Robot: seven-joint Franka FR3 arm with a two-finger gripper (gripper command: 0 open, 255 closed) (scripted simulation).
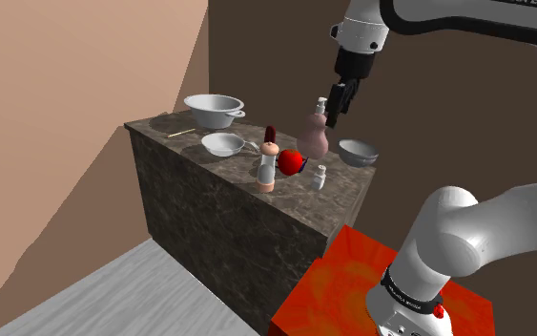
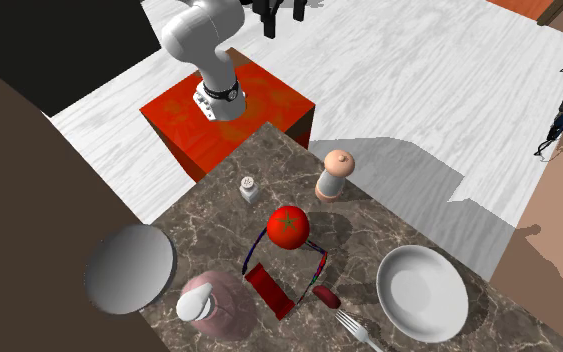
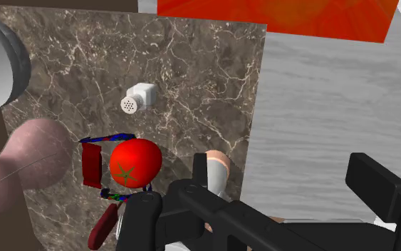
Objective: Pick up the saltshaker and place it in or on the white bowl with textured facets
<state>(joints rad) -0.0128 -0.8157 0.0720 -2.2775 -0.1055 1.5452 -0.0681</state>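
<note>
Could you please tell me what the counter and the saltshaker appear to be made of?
The counter looks like dark stone, probably marble, with little gloss: brown-grey with pale branching veins. The saltshaker is drawn plain whitish-grey and smooth, with a dotted top; its material is left open, perhaps ceramic or plastic.

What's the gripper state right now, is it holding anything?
Gripper: open, holding nothing; the saltshaker stands on the counter below, ungrasped.

Saltshaker (image 3: 139,98) standing apart, open above, tomato (image 3: 134,162) and pepper mill (image 2: 334,175) nearby
</note>
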